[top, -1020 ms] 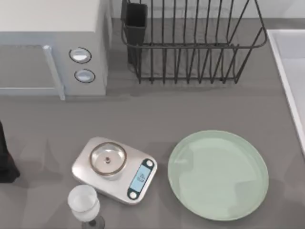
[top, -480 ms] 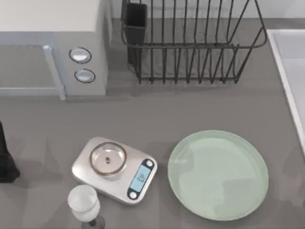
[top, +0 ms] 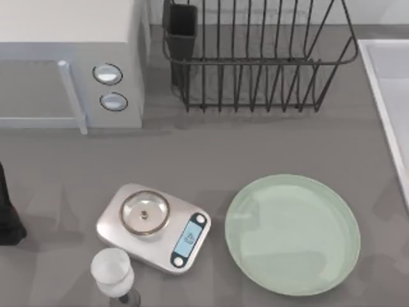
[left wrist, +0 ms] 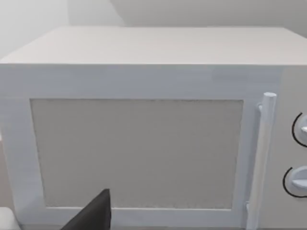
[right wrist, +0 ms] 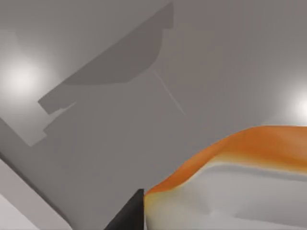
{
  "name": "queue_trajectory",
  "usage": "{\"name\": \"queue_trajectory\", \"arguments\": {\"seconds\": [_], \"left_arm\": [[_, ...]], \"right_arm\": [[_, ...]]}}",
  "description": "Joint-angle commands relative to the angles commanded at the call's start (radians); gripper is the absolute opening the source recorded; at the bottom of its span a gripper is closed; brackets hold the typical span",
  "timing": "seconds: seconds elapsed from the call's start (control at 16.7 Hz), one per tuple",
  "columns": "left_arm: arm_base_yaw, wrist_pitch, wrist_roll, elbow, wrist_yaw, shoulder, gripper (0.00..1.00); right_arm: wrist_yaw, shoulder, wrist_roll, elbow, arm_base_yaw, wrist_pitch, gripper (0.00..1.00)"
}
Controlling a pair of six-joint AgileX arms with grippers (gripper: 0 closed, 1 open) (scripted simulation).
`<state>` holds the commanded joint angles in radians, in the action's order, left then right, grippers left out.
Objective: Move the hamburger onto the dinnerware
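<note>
Plate [top: 293, 234]: pale mint green, round, shallow rim; lies flat on the grey table [top: 255, 147] toward the right side, bare.
Hamburger [right wrist: 230, 187]: seen close in the right wrist view as a rounded orange top over a pale lower part, above grey table surface; where it sits relative to the plate cannot be told.
Right gripper: a dark finger tip [right wrist: 127, 215] shows just beside the hamburger; whether the fingers are open or closed on it cannot be told.
Left arm [top: 7, 211]: dark shape at the table's left edge; its wrist view faces the microwave door, with one dark finger tip [left wrist: 93, 213] in the foreground; how far open cannot be told.
Scale [top: 153, 227]: silver, round steel pan, just left of the plate; its small blue display shows digits too small to read.
Glass [top: 114, 275]: clear, stemmed, upright just in front of the scale.
Microwave [top: 70, 64]: white, back left, two round knobs; no readable lettering.
Rack [top: 255, 54]: black wire dish rack at the back, dark cup holder at its left end.
</note>
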<state>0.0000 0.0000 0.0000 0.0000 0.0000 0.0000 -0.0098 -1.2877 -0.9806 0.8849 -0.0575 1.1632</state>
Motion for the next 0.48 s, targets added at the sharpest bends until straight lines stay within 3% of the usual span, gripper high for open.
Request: {"name": "queue_trajectory", "arguments": {"seconds": [0.48], "left_arm": [[0.0, 0.0, 0.0, 0.0, 0.0, 0.0, 1.0]], "right_arm": [[0.0, -0.038, -0.064, 0.033, 0.04, 0.002, 0.0]]}}
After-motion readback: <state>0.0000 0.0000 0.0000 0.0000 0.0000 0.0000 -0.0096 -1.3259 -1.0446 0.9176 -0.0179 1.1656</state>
